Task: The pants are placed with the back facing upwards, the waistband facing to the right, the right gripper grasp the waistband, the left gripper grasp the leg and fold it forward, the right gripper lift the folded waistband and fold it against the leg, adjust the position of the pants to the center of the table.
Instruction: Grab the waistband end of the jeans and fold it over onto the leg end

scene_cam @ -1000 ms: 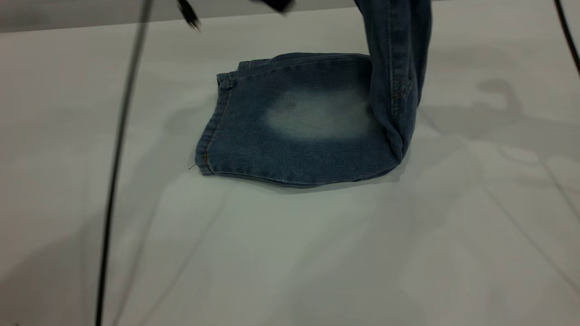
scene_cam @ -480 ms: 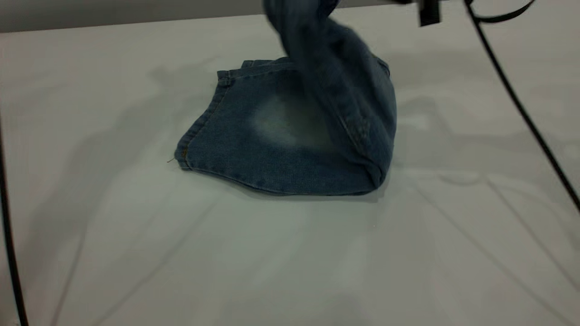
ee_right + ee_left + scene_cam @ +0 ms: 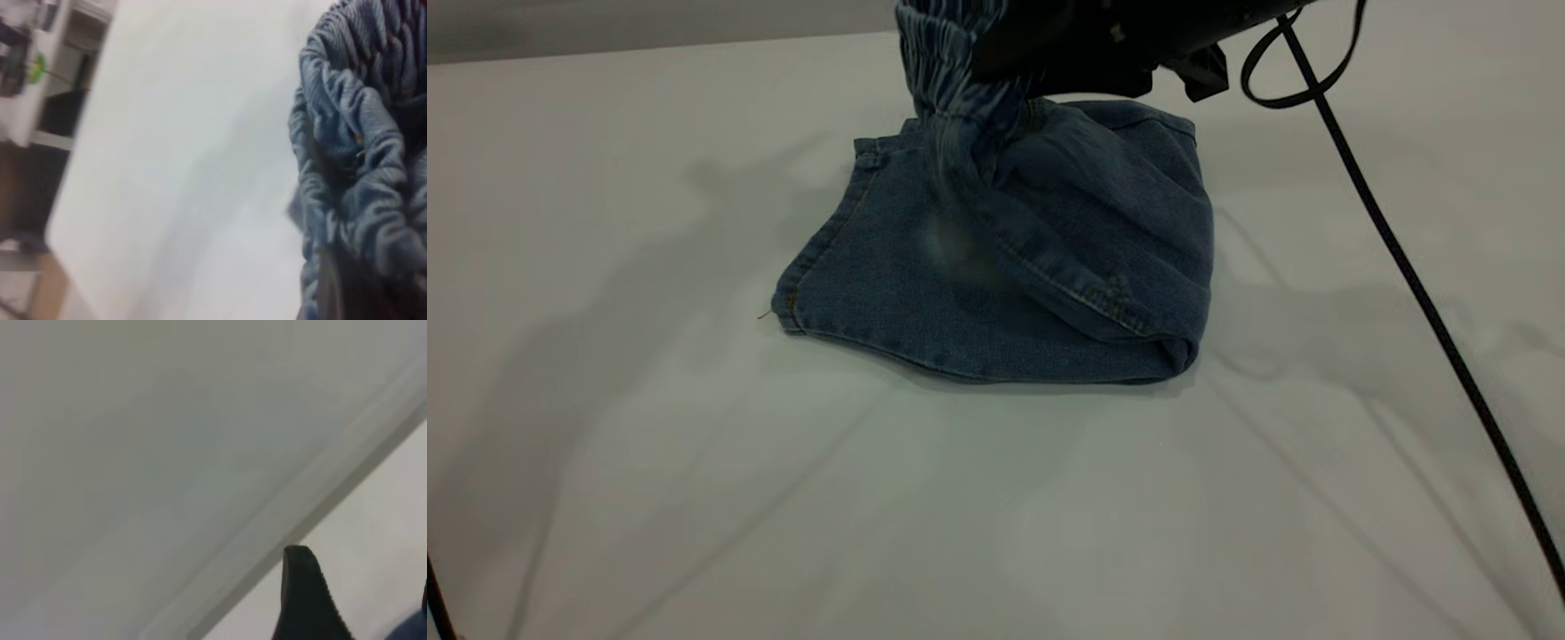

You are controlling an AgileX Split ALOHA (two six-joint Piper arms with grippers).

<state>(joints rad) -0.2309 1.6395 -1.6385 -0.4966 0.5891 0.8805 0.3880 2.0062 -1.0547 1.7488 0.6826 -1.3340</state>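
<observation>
The right gripper (image 3: 1049,53) is clamped on the ruched waistband (image 3: 947,67), holding it up over the folded pants (image 3: 996,267) at mid-worktop (image 3: 605,444), with wide bare surface in front and to the sides but only a narrow strip behind; the left gripper (image 3: 303,600), off aside, cannot be read.

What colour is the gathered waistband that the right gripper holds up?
Blue denim: the ruched waistband shows best in the exterior view, held by the right gripper.
</observation>
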